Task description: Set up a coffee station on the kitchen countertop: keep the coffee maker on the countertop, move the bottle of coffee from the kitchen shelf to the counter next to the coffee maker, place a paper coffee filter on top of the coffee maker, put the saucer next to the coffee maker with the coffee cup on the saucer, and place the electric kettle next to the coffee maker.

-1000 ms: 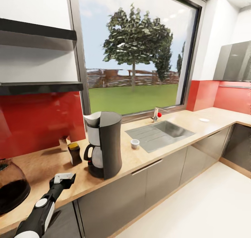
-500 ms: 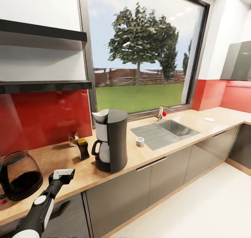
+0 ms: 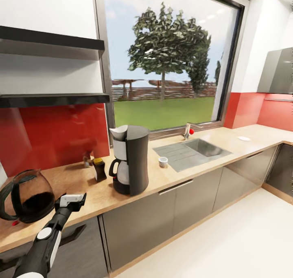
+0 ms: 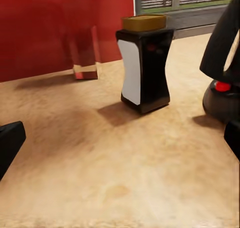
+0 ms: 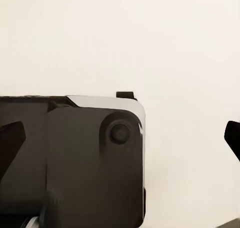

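Coffee maker stands on the kitchen countertop with the paper coffee filter on top. Your bottle of coffee stands just beside it. Your left gripper hangs spread wide, holding nothing, near the electric kettle.

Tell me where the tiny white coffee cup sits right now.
In the head view, the tiny white coffee cup stands on the light wood-look countertop, between the tall dark grey coffee maker and the steel sink.
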Tool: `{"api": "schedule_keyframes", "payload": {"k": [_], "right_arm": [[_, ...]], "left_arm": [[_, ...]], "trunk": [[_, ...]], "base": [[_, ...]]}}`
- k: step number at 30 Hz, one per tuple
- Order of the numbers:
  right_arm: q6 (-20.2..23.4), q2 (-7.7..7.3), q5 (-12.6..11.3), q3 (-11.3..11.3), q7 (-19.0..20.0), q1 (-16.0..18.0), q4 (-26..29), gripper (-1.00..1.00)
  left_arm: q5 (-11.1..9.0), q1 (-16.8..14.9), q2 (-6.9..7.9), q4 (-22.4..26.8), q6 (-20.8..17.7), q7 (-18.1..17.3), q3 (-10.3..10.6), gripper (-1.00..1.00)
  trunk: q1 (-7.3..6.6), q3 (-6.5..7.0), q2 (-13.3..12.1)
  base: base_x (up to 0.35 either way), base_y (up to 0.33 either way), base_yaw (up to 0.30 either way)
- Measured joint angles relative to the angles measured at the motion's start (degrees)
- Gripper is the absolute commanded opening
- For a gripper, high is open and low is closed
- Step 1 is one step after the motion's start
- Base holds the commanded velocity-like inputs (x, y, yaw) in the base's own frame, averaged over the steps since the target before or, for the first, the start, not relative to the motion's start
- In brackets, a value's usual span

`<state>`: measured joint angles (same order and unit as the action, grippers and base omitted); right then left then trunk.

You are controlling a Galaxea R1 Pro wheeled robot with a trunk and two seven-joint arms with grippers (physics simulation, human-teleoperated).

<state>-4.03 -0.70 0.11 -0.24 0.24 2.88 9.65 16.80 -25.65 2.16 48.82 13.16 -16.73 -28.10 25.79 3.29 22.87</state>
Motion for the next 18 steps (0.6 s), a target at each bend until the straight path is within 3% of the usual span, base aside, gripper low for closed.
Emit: {"api": "schedule_keyframes", "payload": {"k": [10,14,18], "right_arm": [[-0.86,-0.06,0.02,-0.08,0.0,-0.01,0.0,1.0],[-0.87,-0.01,0.04,-0.08,0.0,-0.01,0.0,1.0],[-0.93,0.0,0.05,-0.08,0.0,-0.03,-0.02,1.0]], "left_arm": [[0.0,0.29,-0.64,0.17,0.01,-1.13,0.0,1.0],[0.01,0.43,-1.76,0.15,0.05,-3.31,-0.03,1.0],[0.01,2.23,-3.35,0.32,0.15,-8.25,0.12,1.0]], "trunk": [[0.0,0.0,0.0],[0.0,0.0,0.0],[-0.02,-0.01,0.01]], "base": [[-0.286,-0.189,0.0],[-0.263,-0.173,0.0],[-0.144,-0.078,0.0]]}}
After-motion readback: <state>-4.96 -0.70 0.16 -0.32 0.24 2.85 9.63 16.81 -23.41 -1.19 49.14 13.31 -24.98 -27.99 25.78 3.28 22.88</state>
